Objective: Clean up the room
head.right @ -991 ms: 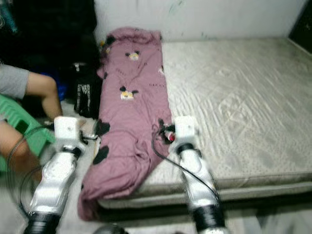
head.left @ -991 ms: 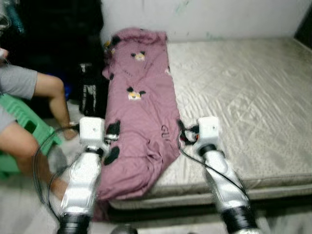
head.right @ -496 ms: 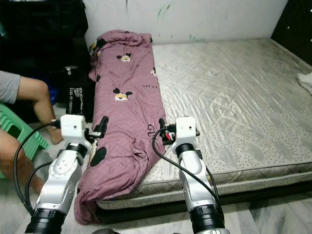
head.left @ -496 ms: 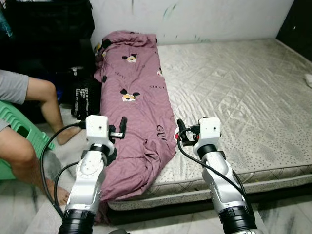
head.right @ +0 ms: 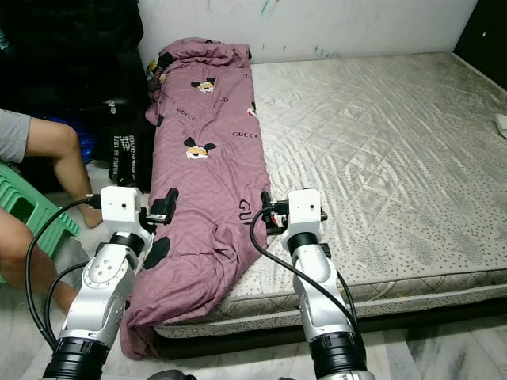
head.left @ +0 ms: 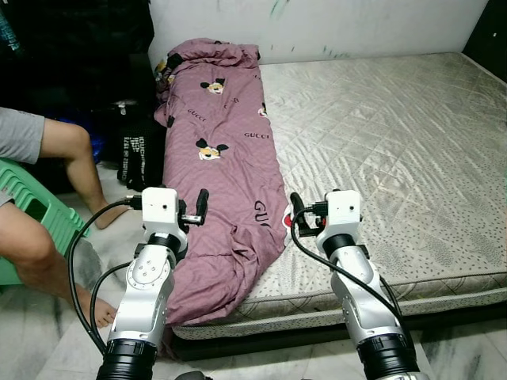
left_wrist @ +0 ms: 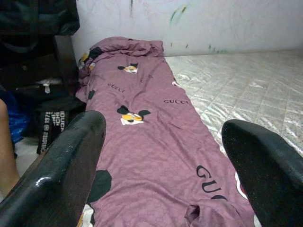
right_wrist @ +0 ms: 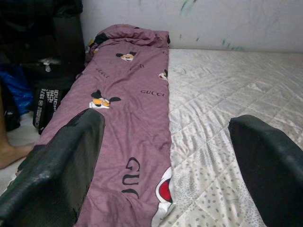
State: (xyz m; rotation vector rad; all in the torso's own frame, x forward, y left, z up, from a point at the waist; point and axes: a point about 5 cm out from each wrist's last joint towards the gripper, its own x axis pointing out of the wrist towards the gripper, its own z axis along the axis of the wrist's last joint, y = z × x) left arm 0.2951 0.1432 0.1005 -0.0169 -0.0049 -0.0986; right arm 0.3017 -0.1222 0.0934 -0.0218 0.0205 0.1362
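Observation:
A mauve blanket [head.left: 226,166] printed with cartoon mice and lettering lies lengthwise along the left side of a grey quilted mattress [head.left: 396,150]. Its near end spills over the mattress corner toward the floor. My left gripper [head.left: 200,207] is held above the blanket's near left edge and is open, with the blanket [left_wrist: 151,137] seen between its wide-spread fingers [left_wrist: 71,156]. My right gripper [head.left: 295,207] hovers at the blanket's near right edge where it meets the mattress. It is also open, with nothing between its fingers [right_wrist: 66,156].
A person sits on a green stool [head.left: 36,210] at the left, bare legs [head.left: 79,154] close to my left arm. A black bag [head.left: 139,150] stands beside the bed, with dark furniture behind it. A wall runs behind the mattress. Something white [head.right: 501,123] lies at the mattress's far right.
The picture has shifted and sharpened as the camera moved. Both arms hold the same raised pose over the blanket's near end, and the blanket lies as before.

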